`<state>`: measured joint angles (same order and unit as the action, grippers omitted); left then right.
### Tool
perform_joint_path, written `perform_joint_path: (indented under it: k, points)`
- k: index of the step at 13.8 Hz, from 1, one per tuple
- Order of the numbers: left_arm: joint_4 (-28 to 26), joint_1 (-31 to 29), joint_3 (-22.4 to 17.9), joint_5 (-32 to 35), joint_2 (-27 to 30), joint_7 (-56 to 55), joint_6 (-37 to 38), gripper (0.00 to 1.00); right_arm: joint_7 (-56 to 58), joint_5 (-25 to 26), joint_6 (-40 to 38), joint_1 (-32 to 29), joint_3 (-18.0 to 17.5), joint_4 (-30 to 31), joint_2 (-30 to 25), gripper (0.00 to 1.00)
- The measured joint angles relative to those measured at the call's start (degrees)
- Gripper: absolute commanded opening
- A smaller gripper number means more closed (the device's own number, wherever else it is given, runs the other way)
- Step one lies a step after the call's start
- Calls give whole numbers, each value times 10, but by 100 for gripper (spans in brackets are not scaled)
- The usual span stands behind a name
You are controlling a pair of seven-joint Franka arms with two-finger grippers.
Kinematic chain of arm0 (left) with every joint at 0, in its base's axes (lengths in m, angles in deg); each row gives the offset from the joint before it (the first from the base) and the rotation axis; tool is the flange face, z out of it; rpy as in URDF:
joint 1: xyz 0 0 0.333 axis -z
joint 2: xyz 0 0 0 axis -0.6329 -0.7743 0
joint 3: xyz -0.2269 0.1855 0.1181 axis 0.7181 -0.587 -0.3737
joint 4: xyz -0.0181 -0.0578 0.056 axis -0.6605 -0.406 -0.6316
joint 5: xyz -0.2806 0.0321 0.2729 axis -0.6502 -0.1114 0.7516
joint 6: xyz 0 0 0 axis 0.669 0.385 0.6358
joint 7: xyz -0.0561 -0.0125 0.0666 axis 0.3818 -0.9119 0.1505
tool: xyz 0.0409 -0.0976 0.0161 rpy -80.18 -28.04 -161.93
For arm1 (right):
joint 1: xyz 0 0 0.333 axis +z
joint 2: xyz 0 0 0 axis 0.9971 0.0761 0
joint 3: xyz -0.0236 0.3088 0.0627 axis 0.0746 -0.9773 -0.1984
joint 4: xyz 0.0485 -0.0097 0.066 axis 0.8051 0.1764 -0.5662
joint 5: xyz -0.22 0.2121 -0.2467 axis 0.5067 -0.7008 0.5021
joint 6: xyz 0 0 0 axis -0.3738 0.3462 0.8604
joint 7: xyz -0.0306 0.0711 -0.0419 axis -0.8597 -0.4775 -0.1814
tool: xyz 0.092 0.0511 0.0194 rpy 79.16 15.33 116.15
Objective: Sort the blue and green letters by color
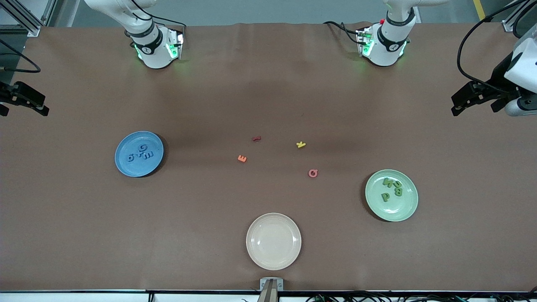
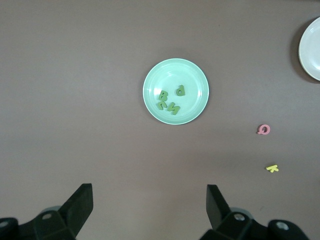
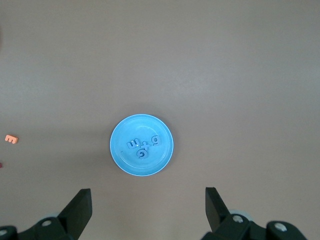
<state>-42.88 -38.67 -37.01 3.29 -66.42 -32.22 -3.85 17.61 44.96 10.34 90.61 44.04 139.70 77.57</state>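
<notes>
Several light blue letters [image 1: 141,154] lie together on the blue plate [image 1: 126,165] toward the right arm's end of the table; the right wrist view shows the letters [image 3: 143,145] on the plate [image 3: 119,152]. Several dark green letters [image 1: 393,188] lie on the green plate [image 1: 402,209] toward the left arm's end; the left wrist view shows them [image 2: 169,102] on that plate [image 2: 194,82]. My left gripper [image 1: 459,102] [image 2: 149,200] is open and empty, high over the table's edge. My right gripper [image 1: 25,100] [image 3: 148,200] is open and empty over the other edge.
A cream plate [image 1: 289,256] sits empty near the front edge. Between the plates lie a red letter [image 1: 256,138], an orange E [image 1: 242,158], a yellow K [image 1: 301,144] and a pink Q [image 1: 313,173].
</notes>
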Motion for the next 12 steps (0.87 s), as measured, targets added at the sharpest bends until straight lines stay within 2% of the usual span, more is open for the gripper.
perform_joint_path:
  k: [12]
  points:
    - [12,1,1,0,-31,1,-7,100,0,0,-1,0,0,0,0,100]
